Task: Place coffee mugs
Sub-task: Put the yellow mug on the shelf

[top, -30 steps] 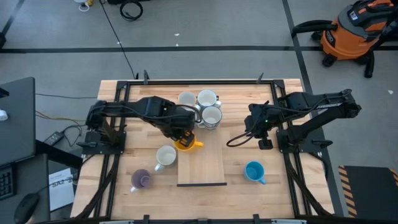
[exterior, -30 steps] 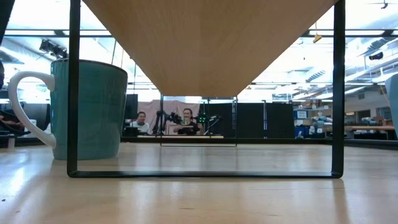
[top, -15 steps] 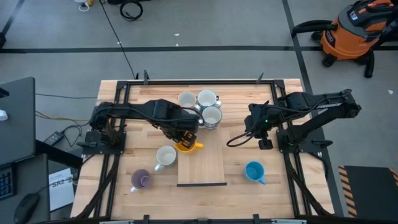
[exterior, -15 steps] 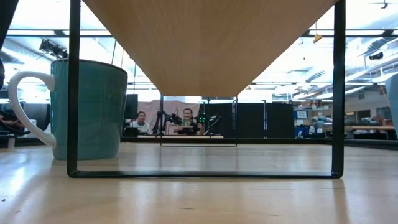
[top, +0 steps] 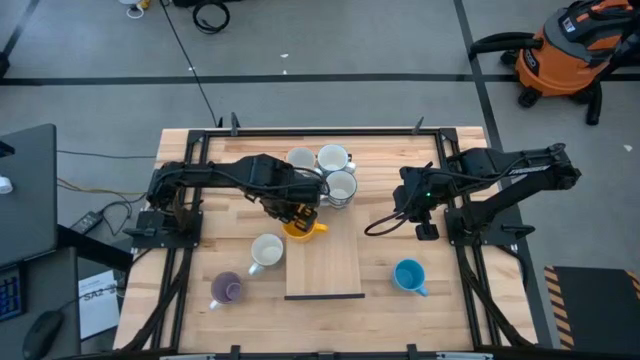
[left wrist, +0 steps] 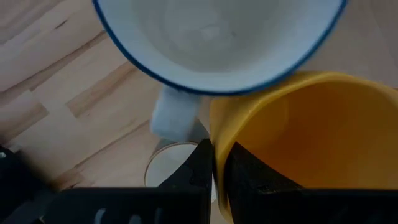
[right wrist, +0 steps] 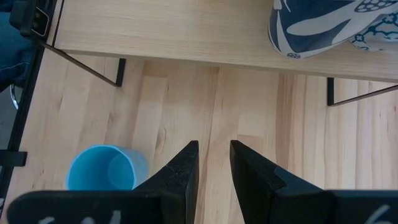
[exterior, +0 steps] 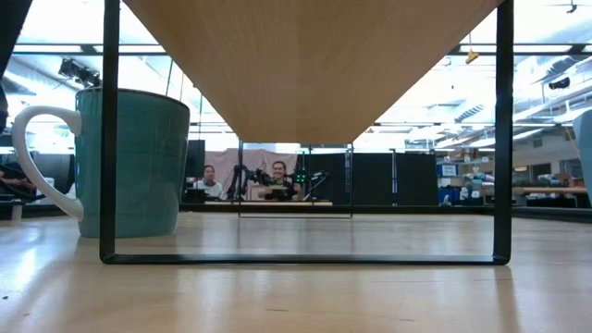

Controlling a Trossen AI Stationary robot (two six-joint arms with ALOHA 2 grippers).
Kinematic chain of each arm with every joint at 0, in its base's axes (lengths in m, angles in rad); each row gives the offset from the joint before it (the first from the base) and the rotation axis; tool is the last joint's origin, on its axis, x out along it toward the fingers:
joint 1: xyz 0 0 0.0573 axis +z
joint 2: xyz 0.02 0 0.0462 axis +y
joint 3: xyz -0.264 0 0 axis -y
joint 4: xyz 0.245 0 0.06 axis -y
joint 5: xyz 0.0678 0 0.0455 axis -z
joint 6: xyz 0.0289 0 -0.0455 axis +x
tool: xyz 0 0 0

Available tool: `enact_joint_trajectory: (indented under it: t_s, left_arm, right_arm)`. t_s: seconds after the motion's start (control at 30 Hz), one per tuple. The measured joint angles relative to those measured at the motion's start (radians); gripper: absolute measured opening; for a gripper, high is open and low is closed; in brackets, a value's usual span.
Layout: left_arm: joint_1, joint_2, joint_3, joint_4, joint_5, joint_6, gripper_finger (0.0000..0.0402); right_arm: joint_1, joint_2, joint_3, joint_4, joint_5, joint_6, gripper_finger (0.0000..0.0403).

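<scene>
My left gripper is shut on the yellow-orange mug at the far left corner of the low wooden riser. Right behind it stand three white mugs; the left wrist view shows one with a blue rim close against the yellow mug. On the table stand a white-inside mug, the purple mug and the blue mug. My right gripper waits open at the table's right side, above the blue mug. My left gripper pinches the yellow mug's wall at the rim, one finger inside the cup and one finger outside. The fingers come from above, pointing down. The mug hangs upright below them; whether its base touches the riser I cannot tell.
The riser stands on thin black legs. In the low view a teal-walled mug with a white handle stands left of it. A blue-and-white patterned mug shows by the riser's far end. Bare table lies between riser and blue mug.
My left gripper has held the yellow mug almost still, close to the white mugs. The right arm has kept still.
</scene>
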Motion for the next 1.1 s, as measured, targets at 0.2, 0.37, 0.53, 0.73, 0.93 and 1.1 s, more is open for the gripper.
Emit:
enact_joint_trajectory:
  t_s: [0.2, 0.37, 0.53, 0.73, 0.93, 1.1]
  left_arm:
    - [0.009, 0.0, 0.0, 0.001, 0.0, 0.025, 0.003]
    - [0.008, 0.0, 0.0, 0.0, 0.001, 0.05, 0.0031]
    - [0.008, 0.0, 0.0, 0.0, -0.003, 0.05, 0.0047]
    - [0.008, 0.0, 0.0, 0.001, -0.007, 0.051, 0.0057]
    - [0.008, 0.0, 0.0, 0.002, -0.021, 0.052, 0.0059]
    - [0.008, 0.0, 0.0, 0.008, -0.03, 0.052, 0.0059]
  right_arm:
    - [0.0, 0.0, 0.0, 0.0, 0.0, 0.0, 0.0097]
    - [0.0, 0.0, 0.0, 0.0, 0.0, 0.0, 0.0097]
    - [0.0, 0.0, 0.0, 0.0, 0.0, 0.0, 0.0097]
    - [0.0, 0.0, 0.0, 0.0, 0.0, 0.0, 0.0097]
    - [0.0, 0.0, 0.0, 0.0, 0.0, 0.0, 0.0097]
    - [0.0, 0.0, 0.0, 0.0, 0.0, 0.0, 0.0097]
